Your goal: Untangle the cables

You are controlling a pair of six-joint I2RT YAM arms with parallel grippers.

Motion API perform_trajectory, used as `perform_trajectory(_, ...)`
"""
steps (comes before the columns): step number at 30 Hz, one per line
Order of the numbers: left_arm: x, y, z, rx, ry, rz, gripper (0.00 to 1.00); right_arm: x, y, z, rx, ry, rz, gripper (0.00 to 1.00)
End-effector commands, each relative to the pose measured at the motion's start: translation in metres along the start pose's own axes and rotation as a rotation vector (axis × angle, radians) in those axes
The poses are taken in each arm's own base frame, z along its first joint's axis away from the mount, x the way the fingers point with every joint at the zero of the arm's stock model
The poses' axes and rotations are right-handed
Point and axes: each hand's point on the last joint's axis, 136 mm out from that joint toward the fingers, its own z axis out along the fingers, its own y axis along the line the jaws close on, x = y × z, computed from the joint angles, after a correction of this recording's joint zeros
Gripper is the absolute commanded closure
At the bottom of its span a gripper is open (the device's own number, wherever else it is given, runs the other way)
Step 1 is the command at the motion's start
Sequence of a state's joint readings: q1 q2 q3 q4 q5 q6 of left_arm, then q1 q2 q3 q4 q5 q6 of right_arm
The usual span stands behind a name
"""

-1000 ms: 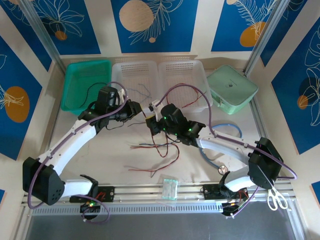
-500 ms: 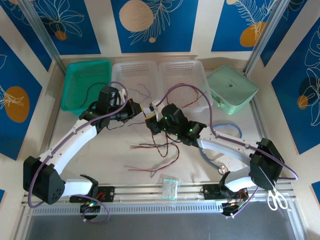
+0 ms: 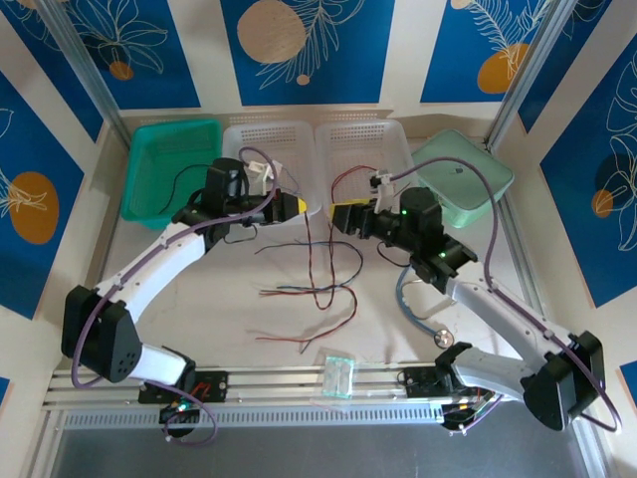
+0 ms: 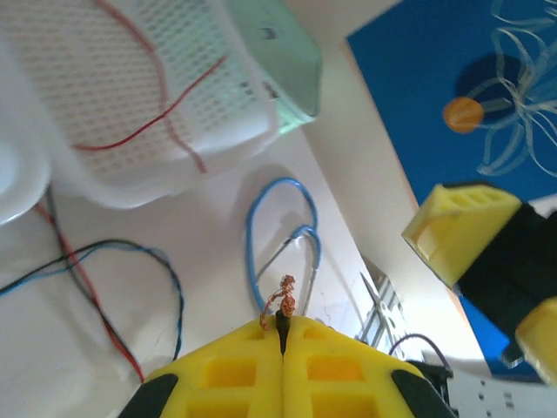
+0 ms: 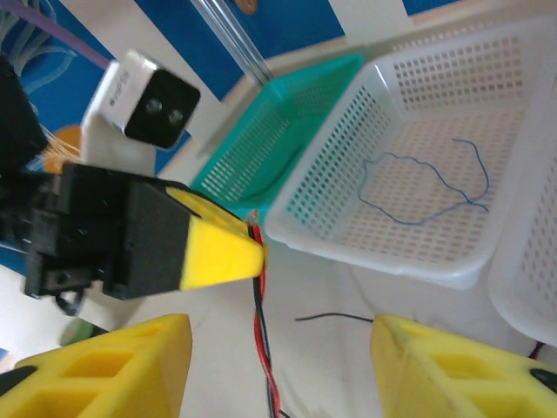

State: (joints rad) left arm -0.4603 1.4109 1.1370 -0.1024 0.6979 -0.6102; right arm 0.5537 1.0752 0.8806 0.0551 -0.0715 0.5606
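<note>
In the left wrist view my left hand (image 4: 283, 329) is cut off by the bottom edge, and the cables (image 4: 282, 300) it pinches vanish between the pads, a frayed copper tip poking out. The white basket (image 4: 130, 96) is blurred and runs off the top and left; the mint box (image 4: 283, 52) is clipped at the top. The blue tube (image 4: 251, 225) slips behind my pads at its lower end. My right hand (image 5: 280, 338) loses both fingers to the bottom edge of its own view, where red and black strands run out of frame. The green tray (image 5: 287, 131) sits partly behind my left hand, whose far side is a blur
</note>
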Motion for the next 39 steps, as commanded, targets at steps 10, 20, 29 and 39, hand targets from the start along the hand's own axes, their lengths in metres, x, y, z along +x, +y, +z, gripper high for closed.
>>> perform_trajectory(10, 0.006, -0.076, -0.029, 0.256, -0.179, 0.648, 1.00, -0.014, 0.037, -0.011, -0.136, 0.031, 0.102, 0.59)
perform_trajectory(20, 0.018, -0.082, -0.030, 0.269, -0.148, 0.693, 1.00, -0.010, 0.068, 0.001, -0.224, 0.094, 0.049, 0.71)
perform_trajectory(29, 0.029, -0.082, -0.023, 0.280, -0.092, 0.677, 1.00, -0.005, 0.086, 0.013, -0.316, 0.196, 0.006, 0.77)
perform_trajectory(39, 0.028, -0.080, -0.021, 0.277, -0.086, 0.642, 1.00, 0.003, 0.084, 0.012, -0.316, 0.230, -0.006, 0.69)
